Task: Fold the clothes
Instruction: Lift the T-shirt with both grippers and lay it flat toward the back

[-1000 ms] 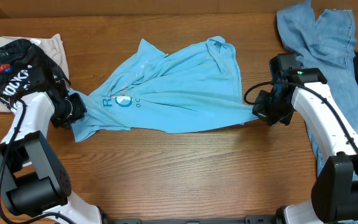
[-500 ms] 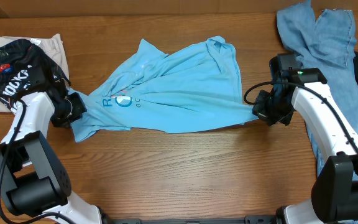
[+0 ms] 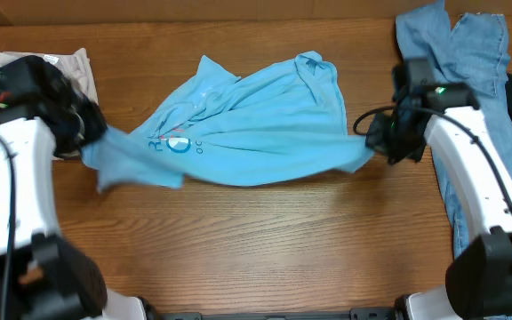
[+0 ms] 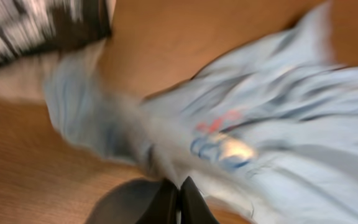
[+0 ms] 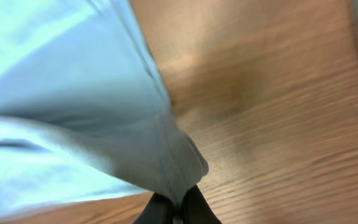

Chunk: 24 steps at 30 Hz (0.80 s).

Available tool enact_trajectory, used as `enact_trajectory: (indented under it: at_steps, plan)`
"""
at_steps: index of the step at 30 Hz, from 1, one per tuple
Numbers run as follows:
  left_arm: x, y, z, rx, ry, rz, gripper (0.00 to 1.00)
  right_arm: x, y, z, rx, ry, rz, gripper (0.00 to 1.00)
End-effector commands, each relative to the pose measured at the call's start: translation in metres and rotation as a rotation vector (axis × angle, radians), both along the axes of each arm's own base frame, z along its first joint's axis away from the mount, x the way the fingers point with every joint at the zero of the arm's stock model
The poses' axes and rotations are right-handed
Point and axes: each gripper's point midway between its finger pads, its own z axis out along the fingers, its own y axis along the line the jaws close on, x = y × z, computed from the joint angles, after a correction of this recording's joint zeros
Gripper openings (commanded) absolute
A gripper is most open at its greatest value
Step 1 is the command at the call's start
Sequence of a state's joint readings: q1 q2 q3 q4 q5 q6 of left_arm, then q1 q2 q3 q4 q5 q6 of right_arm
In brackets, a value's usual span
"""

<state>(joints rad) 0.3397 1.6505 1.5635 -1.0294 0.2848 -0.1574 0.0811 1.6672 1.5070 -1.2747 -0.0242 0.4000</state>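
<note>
**Overhead.** The T-shirt (image 3: 247, 133) lies across the middle of the counter (image 3: 256, 249), drawn out between my two arms. Its long axis runs left to right, dipping slightly toward my left. The printed lettering sits near the left end, and loose flaps rise toward the far edge. I cannot tell for certain which part is the collar. My left jaws are pressed together on the shirt's left tip and my right jaws on its right tip. The cloth is creased lengthwise and bunched, and no fold is made. The jeans (image 3: 469, 62) lie at the far right, apart from the work. A beige cloth (image 3: 71, 67) lies at the far left.

**Left wrist.** This view is heavily blurred. My left jaws are shut, with a bunch of the T-shirt (image 4: 272, 143) pinched between them. The lettering shows just beyond the pinch. A black garment with white lettering (image 4: 23, 25) shows at top left.

**Right wrist.** My right jaws are shut on a gathered corner of the T-shirt (image 5: 73, 93). Bare counter (image 5: 278, 124) shows to the right.

**Finding.** The task is at an early stage, with the shirt only being stretched out. Flattening it, turning in the sleeves and making every fold remain.
</note>
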Motion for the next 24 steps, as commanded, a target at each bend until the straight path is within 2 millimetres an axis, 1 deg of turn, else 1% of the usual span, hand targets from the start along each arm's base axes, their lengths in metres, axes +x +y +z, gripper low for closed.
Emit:
enact_trajectory:
  at_steps: [1,2,5,8,11,14,18,24]
  plan:
    - [-0.002,-0.016,0.103,0.004,-0.249,-0.052,0.04,0.014,-0.012,0.081,-0.063,-0.213,-0.002,0.04]
    - [-0.008,-0.015,0.126,0.019,-0.295,-0.047,0.04,0.015,-0.014,0.099,-0.074,-0.245,-0.009,0.04]
    - [-0.027,-0.007,0.181,0.069,-0.401,-0.015,0.04,0.018,-0.02,0.147,-0.076,-0.345,-0.028,0.04]
    - [-0.05,0.002,0.222,0.119,-0.49,0.029,0.04,0.016,-0.027,0.192,-0.072,-0.45,-0.052,0.04]
    - [-0.072,0.01,0.258,0.154,-0.576,0.088,0.04,0.008,-0.034,0.234,-0.071,-0.547,-0.077,0.04]
    - [-0.089,0.005,0.288,0.171,-0.664,0.087,0.04,-0.006,-0.041,0.267,-0.072,-0.622,-0.099,0.04]
    - [-0.108,-0.001,0.319,0.211,-0.75,0.095,0.04,-0.029,-0.049,0.299,-0.09,-0.703,-0.114,0.04]
    - [-0.13,-0.014,0.353,0.251,-0.848,0.093,0.04,-0.066,-0.064,0.344,-0.153,-0.855,-0.176,0.04]
